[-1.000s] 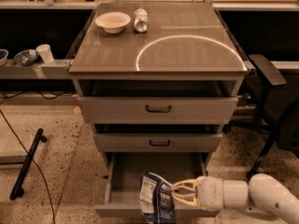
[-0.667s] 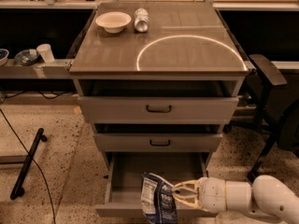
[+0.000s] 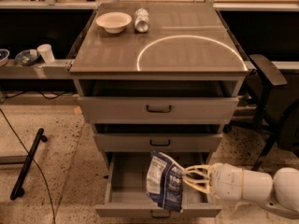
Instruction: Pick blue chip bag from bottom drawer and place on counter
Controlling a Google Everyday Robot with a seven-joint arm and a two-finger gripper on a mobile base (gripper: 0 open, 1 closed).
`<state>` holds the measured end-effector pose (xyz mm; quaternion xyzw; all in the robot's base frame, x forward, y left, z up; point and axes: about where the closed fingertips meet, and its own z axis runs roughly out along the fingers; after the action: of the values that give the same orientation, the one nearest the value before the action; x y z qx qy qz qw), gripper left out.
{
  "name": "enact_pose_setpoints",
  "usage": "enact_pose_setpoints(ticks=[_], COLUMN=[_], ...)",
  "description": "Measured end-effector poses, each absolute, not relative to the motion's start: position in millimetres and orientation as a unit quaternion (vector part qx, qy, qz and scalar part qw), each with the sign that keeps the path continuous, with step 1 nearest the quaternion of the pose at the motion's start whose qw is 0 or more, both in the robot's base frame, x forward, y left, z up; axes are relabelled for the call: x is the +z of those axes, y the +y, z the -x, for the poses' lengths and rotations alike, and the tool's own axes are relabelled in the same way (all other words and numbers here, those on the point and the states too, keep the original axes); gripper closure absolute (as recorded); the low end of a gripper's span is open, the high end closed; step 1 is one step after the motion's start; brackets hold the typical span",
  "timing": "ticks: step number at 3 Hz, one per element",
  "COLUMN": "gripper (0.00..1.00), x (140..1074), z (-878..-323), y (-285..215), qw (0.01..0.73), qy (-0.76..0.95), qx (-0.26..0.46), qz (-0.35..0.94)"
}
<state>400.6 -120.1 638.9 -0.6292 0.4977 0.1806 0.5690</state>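
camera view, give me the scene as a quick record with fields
gripper: low on the right, reaching over the bottom drawer, fingers closed on the bag's right edge
blue chip bag: upright, held over the drawer's front part
bottom drawer: pulled out
counter: holds a white bowl and a silver can at back left
task stage: bag grasped, not yet on the counter

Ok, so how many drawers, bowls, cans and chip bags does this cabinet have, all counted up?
3 drawers: top drawer, middle drawer, bottom drawer, which is pulled open
1 white bowl, on the counter
1 silver can, on the counter next to the bowl
1 blue chip bag, pinched by the gripper over the bottom drawer
Total: 6
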Motion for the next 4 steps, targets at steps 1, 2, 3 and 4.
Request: enact_pose_setpoints(ticks=[1, 2, 3, 4], gripper=[1.0, 1.0, 1.0, 1.0], x=[724, 724, 731, 777], z=[-407, -407, -423, -446], y=[-155, -155, -151, -155], qw=[0.626, 0.626, 0.652, 0.693], qy=[0.502, 0.502, 0.484, 0.459], qx=[0.125, 0.125, 0.122, 0.074], qz=[0.584, 0.584, 0.571, 0.551])
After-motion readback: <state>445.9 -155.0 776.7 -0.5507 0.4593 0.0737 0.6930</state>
